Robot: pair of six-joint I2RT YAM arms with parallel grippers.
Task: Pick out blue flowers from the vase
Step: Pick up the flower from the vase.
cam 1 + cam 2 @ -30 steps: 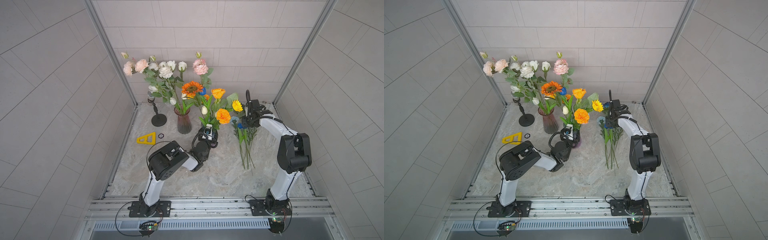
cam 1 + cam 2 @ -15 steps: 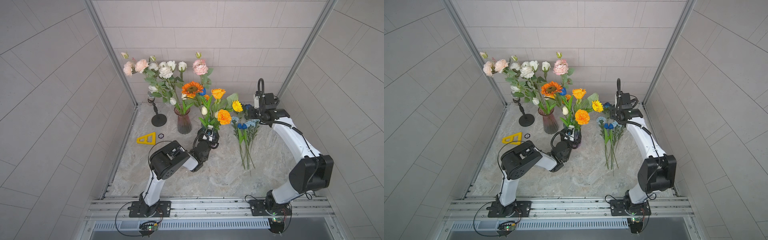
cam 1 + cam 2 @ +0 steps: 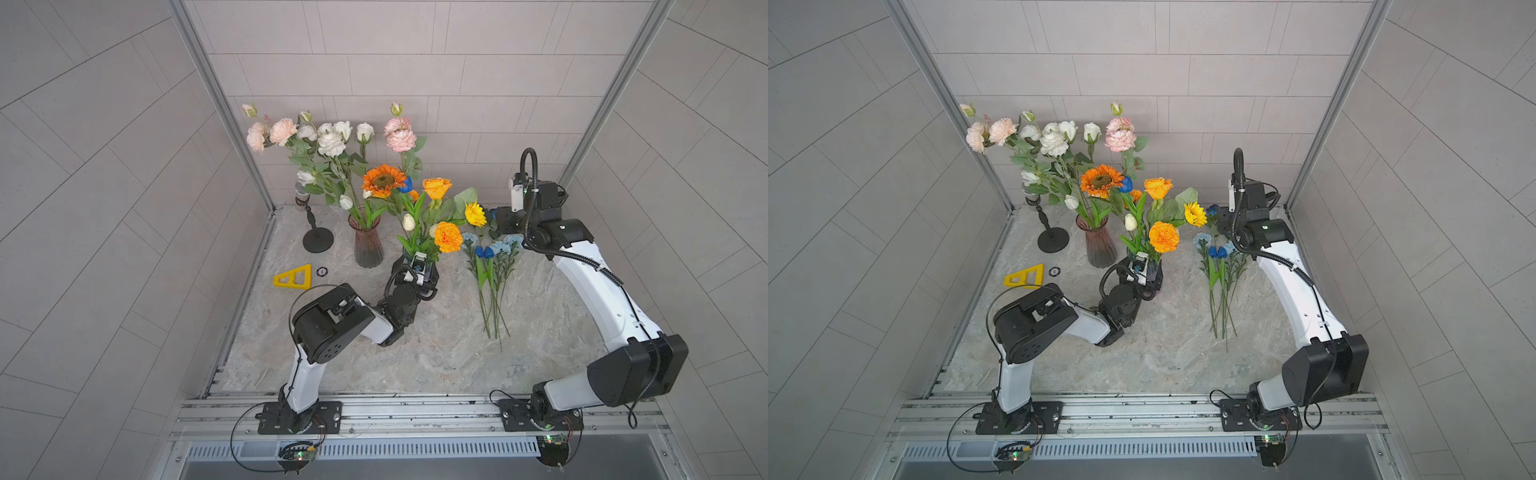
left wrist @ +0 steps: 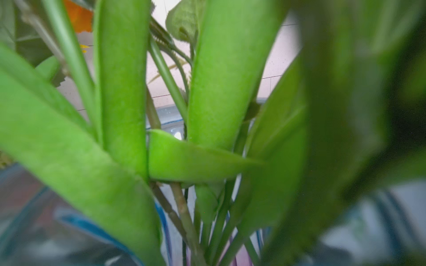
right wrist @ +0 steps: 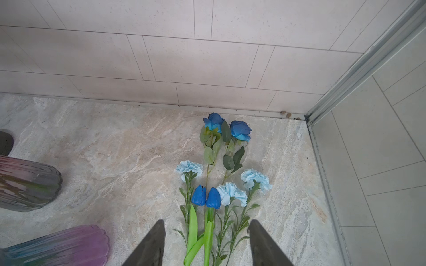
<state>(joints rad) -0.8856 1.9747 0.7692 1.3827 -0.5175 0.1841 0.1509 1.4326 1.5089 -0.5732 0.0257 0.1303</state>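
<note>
Blue flowers on the tabletop [image 5: 115,142]: seven stems lie flat, blooms toward the back wall: two deep-blue roses [image 5: 227,129], three pale-blue carnations [image 5: 230,193], two deep-blue tulip buds [image 5: 205,195]. In both top views the bundle [image 3: 490,266] lies to the right of the purple-tinted vase [image 5: 69,244].
Blue bloom still in a vase: one deep-blue flower [image 3: 406,184] shows just beside the orange sunflower [image 3: 382,180], above the purple-tinted vase.
Right gripper [image 5: 206,241]: jaws spread apart and empty, hanging by the bloom end of the bundle, touching none.
Left gripper [image 3: 417,266]: at the mouth of the purple-tinted vase, buried among green leaves [image 4: 122,92]; fingers hidden, so I cannot tell its state.
Other vase: a brown-tinted vase [image 3: 368,245] left of the purple-tinted one holds white and pink blooms [image 3: 330,141].
</note>
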